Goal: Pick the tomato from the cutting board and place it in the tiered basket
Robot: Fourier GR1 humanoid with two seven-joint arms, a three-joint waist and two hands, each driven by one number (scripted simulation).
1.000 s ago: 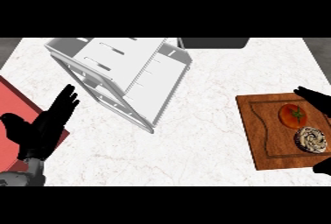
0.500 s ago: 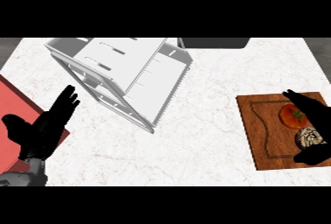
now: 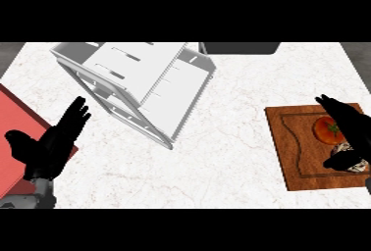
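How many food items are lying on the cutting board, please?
2: the tomato toward the far right of the cutting board, and a speckled item just nearer, both partly hidden under the right hand.

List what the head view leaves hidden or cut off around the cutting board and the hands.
- Tomato: its right side is covered by the right hand.
- Speckled item beside it: mostly hidden by that hand, unidentifiable.
- Cutting board: right edge hidden by the hand.
- Left hand: resting open at left; forearm cut off below.
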